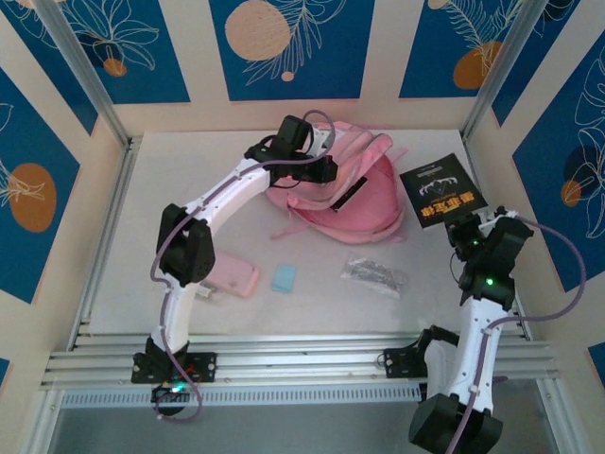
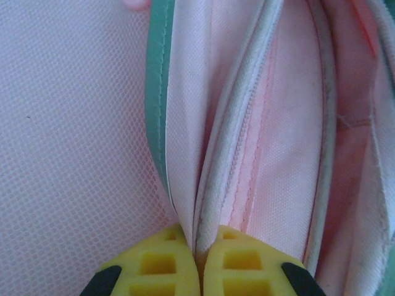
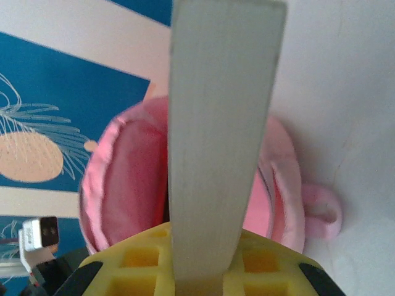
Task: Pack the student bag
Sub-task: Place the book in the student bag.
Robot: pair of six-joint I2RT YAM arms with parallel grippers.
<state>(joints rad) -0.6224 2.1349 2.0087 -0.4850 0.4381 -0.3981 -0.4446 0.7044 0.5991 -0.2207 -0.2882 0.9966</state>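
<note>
Tightly, left gripper point(image 2: 199, 248) pinches student bag point(image 1: 371, 203); right gripper point(image 1: 461, 227) clamps book point(image 1: 440, 189), lettering unreadable.

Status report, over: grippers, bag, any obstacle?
Left gripper shut on bag rim. Right gripper holds book, edge toward open bag. Nothing between book and bag.

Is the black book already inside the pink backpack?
No, the book is outside the backpack, beside it, gripped by the right end effector.
</note>
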